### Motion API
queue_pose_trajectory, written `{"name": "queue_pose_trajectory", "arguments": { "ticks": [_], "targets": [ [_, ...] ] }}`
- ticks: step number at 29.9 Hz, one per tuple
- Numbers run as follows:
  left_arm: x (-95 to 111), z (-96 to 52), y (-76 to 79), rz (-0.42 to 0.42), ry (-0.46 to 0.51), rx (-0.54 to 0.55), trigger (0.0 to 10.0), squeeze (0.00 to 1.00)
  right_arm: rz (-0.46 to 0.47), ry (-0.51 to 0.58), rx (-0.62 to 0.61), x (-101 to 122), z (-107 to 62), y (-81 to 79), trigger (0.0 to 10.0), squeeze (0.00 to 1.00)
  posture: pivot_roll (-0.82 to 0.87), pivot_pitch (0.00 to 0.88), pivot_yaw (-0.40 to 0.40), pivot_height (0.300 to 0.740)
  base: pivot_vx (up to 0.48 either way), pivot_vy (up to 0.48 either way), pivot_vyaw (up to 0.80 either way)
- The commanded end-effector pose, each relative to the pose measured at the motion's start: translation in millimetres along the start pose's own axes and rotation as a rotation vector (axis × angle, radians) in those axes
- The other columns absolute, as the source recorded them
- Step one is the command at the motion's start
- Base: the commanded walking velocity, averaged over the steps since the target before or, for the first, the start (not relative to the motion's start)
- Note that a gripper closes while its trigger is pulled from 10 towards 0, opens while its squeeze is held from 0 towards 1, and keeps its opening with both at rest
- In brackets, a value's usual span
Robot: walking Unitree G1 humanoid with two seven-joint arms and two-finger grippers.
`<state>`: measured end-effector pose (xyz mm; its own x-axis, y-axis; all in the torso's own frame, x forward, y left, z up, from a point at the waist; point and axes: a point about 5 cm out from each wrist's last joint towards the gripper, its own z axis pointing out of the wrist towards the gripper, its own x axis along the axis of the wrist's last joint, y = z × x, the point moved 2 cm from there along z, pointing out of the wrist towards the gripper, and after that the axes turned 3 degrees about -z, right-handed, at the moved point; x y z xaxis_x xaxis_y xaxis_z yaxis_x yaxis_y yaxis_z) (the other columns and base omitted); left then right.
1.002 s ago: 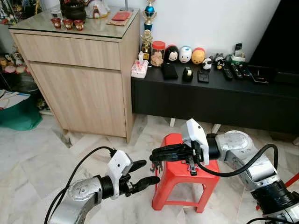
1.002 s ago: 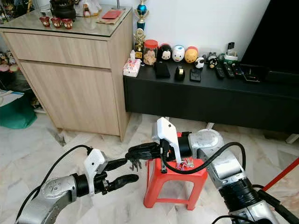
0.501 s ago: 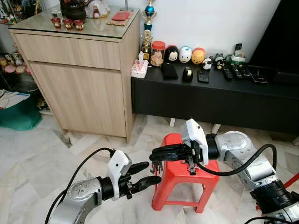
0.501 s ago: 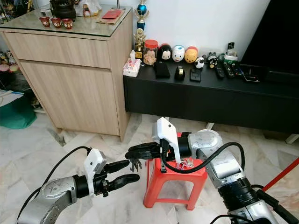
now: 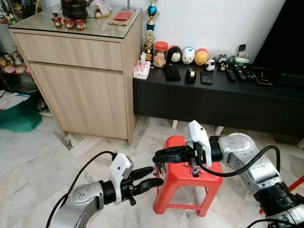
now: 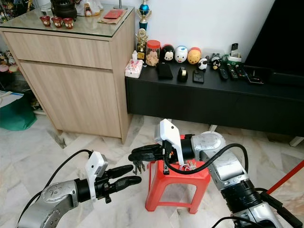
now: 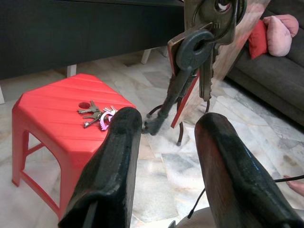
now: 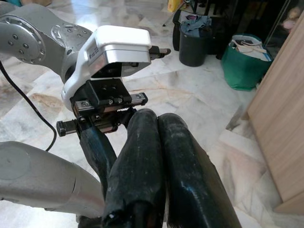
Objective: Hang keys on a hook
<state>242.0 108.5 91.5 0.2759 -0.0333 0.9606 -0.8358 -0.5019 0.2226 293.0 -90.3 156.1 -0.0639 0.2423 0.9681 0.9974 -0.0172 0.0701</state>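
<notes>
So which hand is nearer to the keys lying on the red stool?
Right. The right hand holds another key bunch just beside the red stool; the left hand is lower, farther from the keys.

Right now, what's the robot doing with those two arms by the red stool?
The right tool is shut on a bunch of keys that dangles from its tip, beside the red stool. The left tool is open just below the dangling keys, fingers apart. A second set of keys lies on the stool's seat.

Silver arms, white wrist housings, black cables — black fingers.
</notes>
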Motion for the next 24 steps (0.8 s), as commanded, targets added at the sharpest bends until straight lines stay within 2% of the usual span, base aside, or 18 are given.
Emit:
{"name": "queue_pose_trajectory", "arguments": {
  "ticks": [1, 15, 16, 17, 18, 24],
  "targets": [
    [3.6, 0.8, 2.9, 0.008, 0.007, -0.014, 10.0, 0.00, -0.027, 0.014, 0.008, 8.6, 0.0, 2.6, 10.0, 0.00, 0.04, 0.000, -0.092, 0.740, 0.000, 0.000, 0.00],
    [5.0, 3.0, 3.9, 0.001, 0.015, -0.023, 10.0, 0.00, -0.024, 0.036, 0.038, 12.7, 5.0, -0.2, 10.0, 0.00, 0.04, 0.000, -0.095, 0.740, 0.000, 0.000, 0.00],
    [4.6, 3.1, 4.6, -0.002, 0.014, -0.027, 3.1, 0.00, -0.025, 0.030, 0.033, 12.1, 4.6, 0.8, 10.0, 0.00, 0.04, 0.000, -0.096, 0.740, 0.000, 0.000, 0.00],
    [4.6, 3.1, 4.6, -0.002, 0.014, -0.027, 3.1, 0.00, -0.025, 0.030, 0.033, 12.1, 4.6, 0.8, 10.0, 0.00, 0.04, 0.000, -0.096, 0.740, 0.000, 0.000, 0.00],
    [4.5, 2.9, 5.0, -0.007, 0.014, -0.031, 0.0, 0.00, -0.022, 0.031, 0.030, 11.9, 4.5, 1.5, 10.0, 0.00, 0.04, 0.000, -0.096, 0.740, 0.000, 0.000, 0.00],
    [5.6, 2.5, 6.3, -0.015, 0.021, -0.043, 0.0, 0.00, -0.012, 0.031, 0.026, 9.7, 4.1, 2.0, 10.0, 0.00, 0.04, 0.000, -0.097, 0.740, 0.000, 0.000, 0.00]
  ]
}}
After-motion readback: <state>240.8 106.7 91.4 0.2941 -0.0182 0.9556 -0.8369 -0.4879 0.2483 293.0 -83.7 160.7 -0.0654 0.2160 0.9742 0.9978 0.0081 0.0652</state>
